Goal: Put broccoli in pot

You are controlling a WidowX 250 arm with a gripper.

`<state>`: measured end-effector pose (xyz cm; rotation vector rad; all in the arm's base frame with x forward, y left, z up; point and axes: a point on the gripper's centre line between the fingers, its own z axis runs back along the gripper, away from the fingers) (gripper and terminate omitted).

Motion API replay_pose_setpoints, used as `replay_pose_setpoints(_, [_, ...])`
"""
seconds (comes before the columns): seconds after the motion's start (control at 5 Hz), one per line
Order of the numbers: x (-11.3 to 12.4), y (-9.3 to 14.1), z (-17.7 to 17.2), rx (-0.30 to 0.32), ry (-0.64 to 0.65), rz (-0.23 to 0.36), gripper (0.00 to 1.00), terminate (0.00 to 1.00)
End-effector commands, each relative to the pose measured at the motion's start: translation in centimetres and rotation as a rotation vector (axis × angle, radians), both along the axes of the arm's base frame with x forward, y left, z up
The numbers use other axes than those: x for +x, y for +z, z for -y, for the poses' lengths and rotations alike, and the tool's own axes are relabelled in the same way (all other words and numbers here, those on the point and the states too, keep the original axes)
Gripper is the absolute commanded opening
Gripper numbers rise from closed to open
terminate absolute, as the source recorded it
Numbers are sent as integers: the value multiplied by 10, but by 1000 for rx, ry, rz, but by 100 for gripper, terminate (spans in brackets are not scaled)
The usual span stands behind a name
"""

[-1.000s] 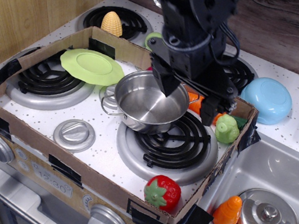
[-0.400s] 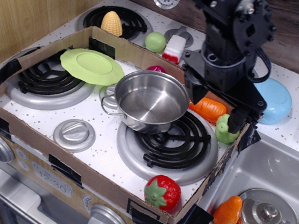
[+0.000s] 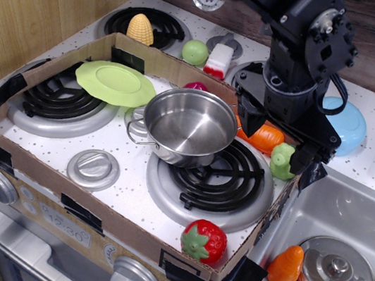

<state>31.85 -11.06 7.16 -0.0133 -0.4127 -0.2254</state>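
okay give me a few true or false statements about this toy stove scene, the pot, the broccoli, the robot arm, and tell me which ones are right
1. The pot is empty. True.
2. The broccoli is inside the pot. False: it sits on the stove by the box's right wall, beside the carrot.
3. The end effector hangs over the carrot and broccoli, right of the pot. True.
4. The strawberry lies in the sink. False: it is in the cardboard box's front corner.
5. The green plate covers the pot. False: it rests left of the pot.
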Motion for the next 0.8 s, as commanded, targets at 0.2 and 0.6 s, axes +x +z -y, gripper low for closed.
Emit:
replay_pose_setpoints(0.2, [22,-7,-3,-5,-37,9,100,0])
replay_pose_setpoints(0.6, [33,-13,-13,-1,-58,4,100,0])
